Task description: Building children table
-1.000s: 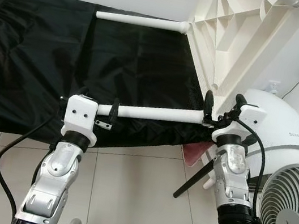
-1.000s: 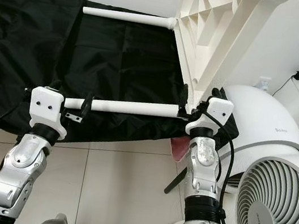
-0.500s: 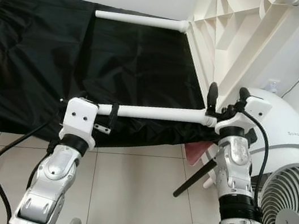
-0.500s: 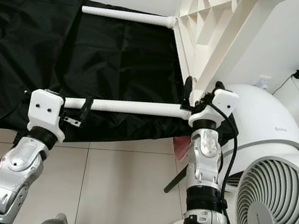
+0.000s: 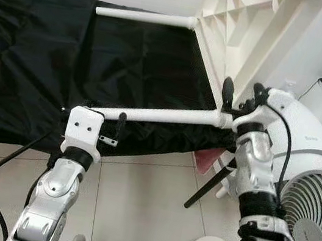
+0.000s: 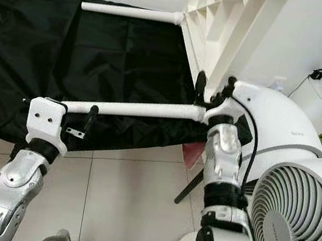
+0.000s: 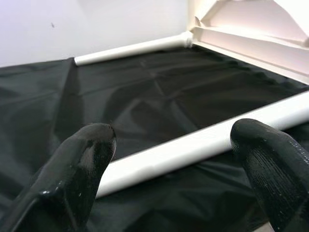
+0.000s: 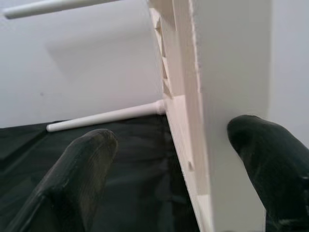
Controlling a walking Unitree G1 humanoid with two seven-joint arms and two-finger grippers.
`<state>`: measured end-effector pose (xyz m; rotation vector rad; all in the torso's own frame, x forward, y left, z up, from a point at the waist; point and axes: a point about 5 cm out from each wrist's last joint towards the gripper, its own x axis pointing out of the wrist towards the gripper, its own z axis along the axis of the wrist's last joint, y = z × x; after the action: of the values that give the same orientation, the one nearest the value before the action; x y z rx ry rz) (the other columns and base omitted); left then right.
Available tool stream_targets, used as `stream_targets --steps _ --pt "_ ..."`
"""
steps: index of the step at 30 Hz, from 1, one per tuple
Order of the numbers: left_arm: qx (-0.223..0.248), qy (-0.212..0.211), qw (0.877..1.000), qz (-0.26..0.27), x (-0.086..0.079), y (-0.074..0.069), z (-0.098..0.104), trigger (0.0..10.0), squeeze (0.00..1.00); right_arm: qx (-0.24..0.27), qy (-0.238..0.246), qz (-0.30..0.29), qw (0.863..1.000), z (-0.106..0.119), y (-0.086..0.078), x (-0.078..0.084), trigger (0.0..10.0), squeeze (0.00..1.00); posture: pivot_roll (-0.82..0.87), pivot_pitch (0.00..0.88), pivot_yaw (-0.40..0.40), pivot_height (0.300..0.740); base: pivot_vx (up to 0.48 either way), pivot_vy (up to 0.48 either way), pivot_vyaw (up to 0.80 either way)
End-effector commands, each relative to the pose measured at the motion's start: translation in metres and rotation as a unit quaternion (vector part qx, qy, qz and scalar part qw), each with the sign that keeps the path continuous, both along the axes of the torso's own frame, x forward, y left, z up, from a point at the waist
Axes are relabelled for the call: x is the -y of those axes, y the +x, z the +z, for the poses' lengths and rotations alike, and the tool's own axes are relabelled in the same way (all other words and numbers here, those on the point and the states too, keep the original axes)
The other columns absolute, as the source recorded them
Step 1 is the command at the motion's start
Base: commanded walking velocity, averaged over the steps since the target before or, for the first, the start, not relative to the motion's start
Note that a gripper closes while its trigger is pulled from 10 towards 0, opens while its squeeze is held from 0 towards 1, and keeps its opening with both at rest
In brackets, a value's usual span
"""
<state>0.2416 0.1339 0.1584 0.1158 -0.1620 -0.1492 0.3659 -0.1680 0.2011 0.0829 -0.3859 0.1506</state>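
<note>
With two round white plastic legs (image 5: 144,16) fitted into the ribbed white plastic tabletop (image 5: 241,29), the open left pincer (image 7: 174,159) and open right pincer (image 5: 240,97) are around another white leg (image 5: 168,114) and the tabletop's edge, respectively.

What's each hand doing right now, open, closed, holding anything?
Left hand: open, fingers either side of the long white plastic table leg.
Right hand: open, fingers straddling the white ribbed plastic tabletop edge.

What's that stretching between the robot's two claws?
A white table leg spans from the left gripper to the right gripper, above a black cloth, as the left eye view shows.
</note>
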Motion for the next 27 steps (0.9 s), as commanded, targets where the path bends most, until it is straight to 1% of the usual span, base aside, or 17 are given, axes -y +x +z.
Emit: stream_targets --steps 1,2,3,6,10,12,13,16,19,20,23,24,25,27 --pt "-0.004 -0.003 1.000 -0.024 0.004 -0.002 0.002 10.0 0.00 -0.005 -0.003 0.025 1.000 0.003 0.005 -0.005 10.0 0.00 0.08 0.096 -0.070 0.740 0.000 0.000 0.00" --pt "-0.004 -0.003 1.000 -0.024 0.004 -0.002 0.002 10.0 0.00 -0.005 -0.003 0.025 1.000 0.003 0.005 -0.005 10.0 0.00 0.08 0.096 -0.070 0.740 0.000 0.000 0.00" --pt "-0.003 -0.006 1.000 -0.025 0.006 -0.002 0.004 10.0 0.00 -0.010 -0.012 0.035 0.999 0.004 0.010 -0.006 10.0 0.00 0.08 0.098 -0.072 0.740 0.000 0.000 0.00" --pt "-0.003 -0.008 1.000 -0.026 0.007 -0.002 0.005 10.0 0.00 -0.015 -0.018 0.042 0.999 0.005 0.013 -0.006 10.0 0.00 0.07 0.099 -0.073 0.740 0.000 0.000 0.00" --pt "-0.003 -0.008 1.000 -0.027 0.007 -0.002 0.005 10.0 0.00 -0.016 -0.018 0.048 0.999 0.005 0.013 -0.008 10.0 0.00 0.08 0.098 -0.075 0.740 0.000 0.000 0.00" --pt "-0.002 -0.009 1.000 -0.029 0.008 -0.002 0.007 10.0 0.00 -0.012 -0.017 0.055 0.998 0.002 0.008 -0.008 10.0 0.00 0.07 0.099 -0.076 0.740 0.000 0.000 0.00" --pt "-0.002 -0.009 1.000 -0.029 0.008 -0.002 0.007 10.0 0.00 -0.012 -0.017 0.055 0.998 0.002 0.008 -0.008 10.0 0.00 0.07 0.099 -0.076 0.740 0.000 0.000 0.00" --pt "-0.001 -0.011 0.999 -0.030 0.008 0.000 0.008 10.0 0.00 -0.001 -0.014 0.053 0.999 0.000 0.000 -0.005 10.0 0.00 0.06 0.094 -0.074 0.740 0.000 0.000 0.00" --pt "-0.001 -0.012 0.999 -0.031 0.008 0.001 0.008 10.0 0.00 0.002 -0.013 0.052 0.999 0.000 -0.001 -0.004 10.0 0.00 0.06 0.094 -0.074 0.740 0.000 0.000 0.00" --pt "-0.001 -0.011 0.999 -0.034 0.009 0.001 0.008 10.0 0.00 0.012 -0.010 0.050 0.999 0.001 -0.005 -0.002 10.0 0.00 0.06 0.089 -0.075 0.740 0.000 0.000 0.00" --pt "-0.001 -0.011 0.999 -0.034 0.009 0.001 0.008 10.0 0.00 0.012 -0.010 0.050 0.999 0.001 -0.005 -0.002 10.0 0.00 0.06 0.089 -0.075 0.740 0.000 0.000 0.00" --pt "0.000 -0.011 0.999 -0.035 0.009 0.003 0.010 10.0 0.00 0.026 -0.006 0.043 0.999 0.001 -0.012 0.000 10.0 0.00 0.05 0.082 -0.075 0.740 0.000 0.000 0.00" --pt "0.000 -0.011 0.999 -0.035 0.009 0.003 0.010 10.0 0.00 0.026 -0.006 0.043 0.999 0.001 -0.012 0.000 10.0 0.00 0.05 0.082 -0.075 0.740 0.000 0.000 0.00" --pt "-0.001 -0.007 0.999 -0.032 0.005 0.009 0.011 10.0 0.00 0.037 0.001 0.022 0.999 -0.007 -0.030 0.002 10.0 0.00 0.05 0.060 -0.078 0.740 0.000 0.000 0.00"
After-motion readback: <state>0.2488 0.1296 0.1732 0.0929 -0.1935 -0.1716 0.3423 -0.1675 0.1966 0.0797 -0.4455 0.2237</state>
